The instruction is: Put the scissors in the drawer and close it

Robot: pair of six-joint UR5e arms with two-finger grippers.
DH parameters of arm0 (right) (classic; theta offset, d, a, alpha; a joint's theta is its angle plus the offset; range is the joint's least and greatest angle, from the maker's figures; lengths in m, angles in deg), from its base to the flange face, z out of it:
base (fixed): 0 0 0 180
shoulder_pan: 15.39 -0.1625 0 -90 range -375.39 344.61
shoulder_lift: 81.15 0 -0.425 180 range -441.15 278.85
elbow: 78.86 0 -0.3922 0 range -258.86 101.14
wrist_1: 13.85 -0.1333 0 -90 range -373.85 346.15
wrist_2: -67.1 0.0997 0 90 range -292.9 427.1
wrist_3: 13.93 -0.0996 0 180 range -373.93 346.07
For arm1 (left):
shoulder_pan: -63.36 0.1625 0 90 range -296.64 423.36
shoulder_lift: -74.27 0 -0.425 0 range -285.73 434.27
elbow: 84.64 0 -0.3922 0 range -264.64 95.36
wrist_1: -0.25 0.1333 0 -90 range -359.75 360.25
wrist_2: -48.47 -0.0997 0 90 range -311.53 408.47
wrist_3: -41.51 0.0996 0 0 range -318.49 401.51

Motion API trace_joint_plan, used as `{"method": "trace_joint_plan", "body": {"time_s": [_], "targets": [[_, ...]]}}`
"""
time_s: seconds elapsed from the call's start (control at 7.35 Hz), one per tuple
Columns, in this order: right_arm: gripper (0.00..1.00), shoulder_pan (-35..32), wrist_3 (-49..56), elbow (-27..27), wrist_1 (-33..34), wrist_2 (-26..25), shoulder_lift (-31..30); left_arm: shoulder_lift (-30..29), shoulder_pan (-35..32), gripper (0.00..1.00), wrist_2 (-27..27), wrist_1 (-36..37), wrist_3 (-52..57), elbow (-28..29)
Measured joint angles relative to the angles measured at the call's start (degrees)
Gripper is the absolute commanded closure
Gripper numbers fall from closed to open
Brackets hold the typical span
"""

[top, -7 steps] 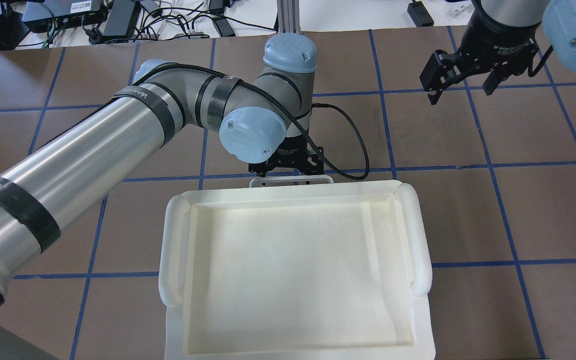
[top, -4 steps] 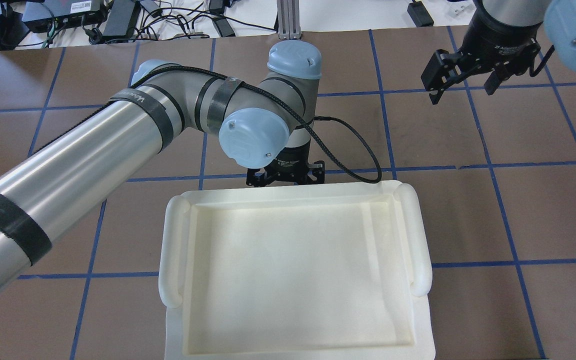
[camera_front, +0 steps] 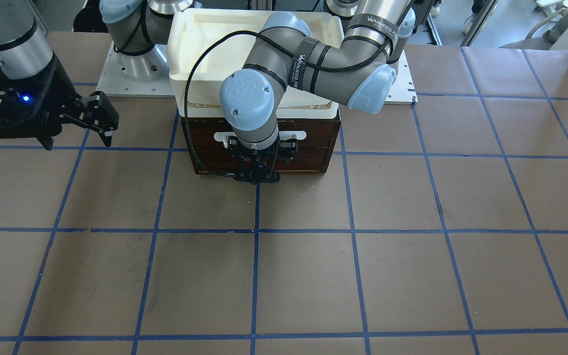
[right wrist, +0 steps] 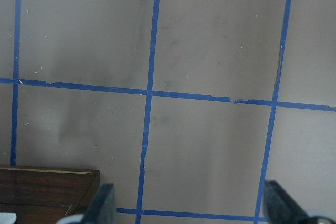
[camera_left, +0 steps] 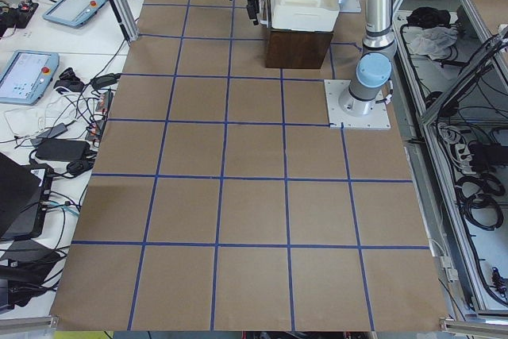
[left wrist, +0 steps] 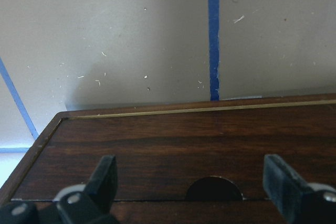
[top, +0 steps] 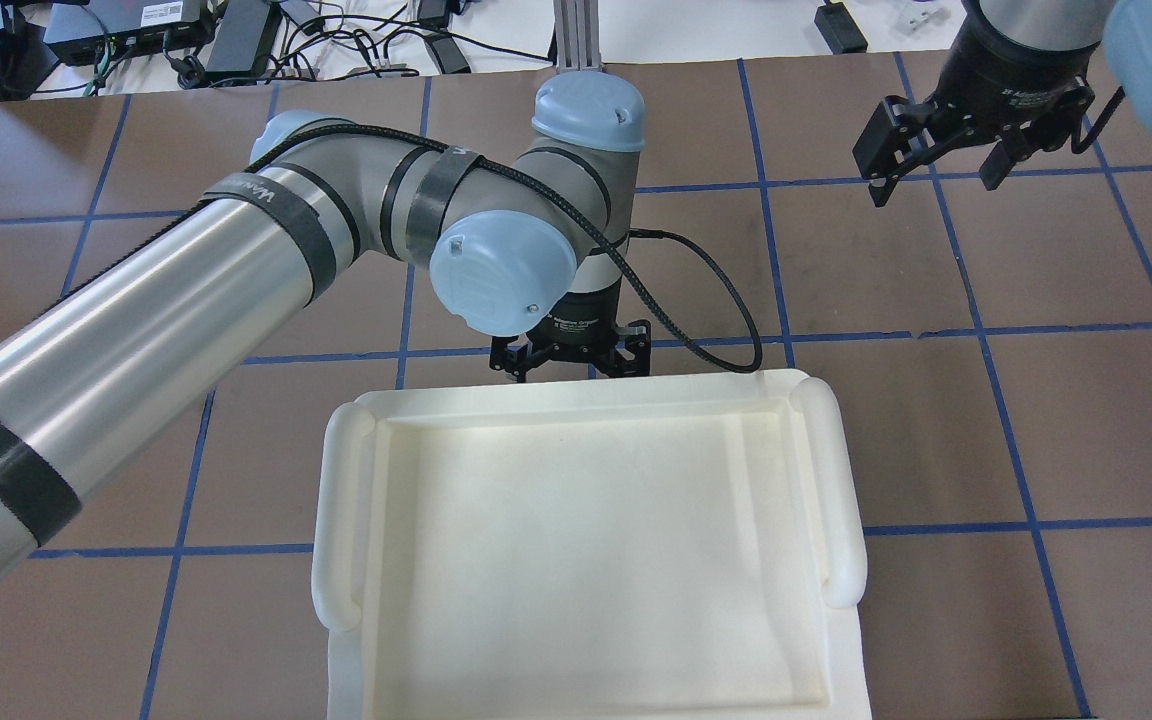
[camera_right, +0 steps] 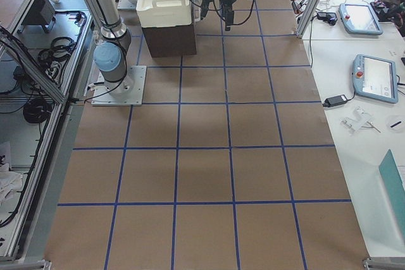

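The dark wooden drawer (camera_front: 313, 132) sits pushed in, flush with its cabinet front, and its white bar handle (camera_front: 298, 134) shows on either side of my left wrist. My left gripper (camera_front: 257, 173) hangs right in front of the cabinet face, open and empty. In the left wrist view its fingers (left wrist: 105, 177) stand wide apart over the dark wood (left wrist: 173, 135). In the overhead view the left gripper (top: 571, 362) is at the tray's far edge. My right gripper (top: 936, 170) is open and empty, raised off to the side (camera_front: 100, 121). The scissors are out of view.
A cream-white plastic tray (top: 841, 480) rests on top of the cabinet and hides it from above. The brown table has blue tape lines (camera_front: 256, 231). Cables and power bricks (top: 236, 40) lie beyond the far edge.
The white handle that stuck out past the tray's far edge has gone under it: the drawer slid in. My left gripper moved with it toward the cabinet. The right gripper drifted slightly right.
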Motion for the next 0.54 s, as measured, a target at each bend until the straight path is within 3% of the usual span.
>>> {"method": "trace_joint_plan", "body": {"time_s": [0.54], "targets": [[0.0, -0.06, -2.46, 0.02, -0.2, 0.32, -0.17, 3.21, 4.15, 0.0, -0.44, 3.65, 0.21, 8.2]]}}
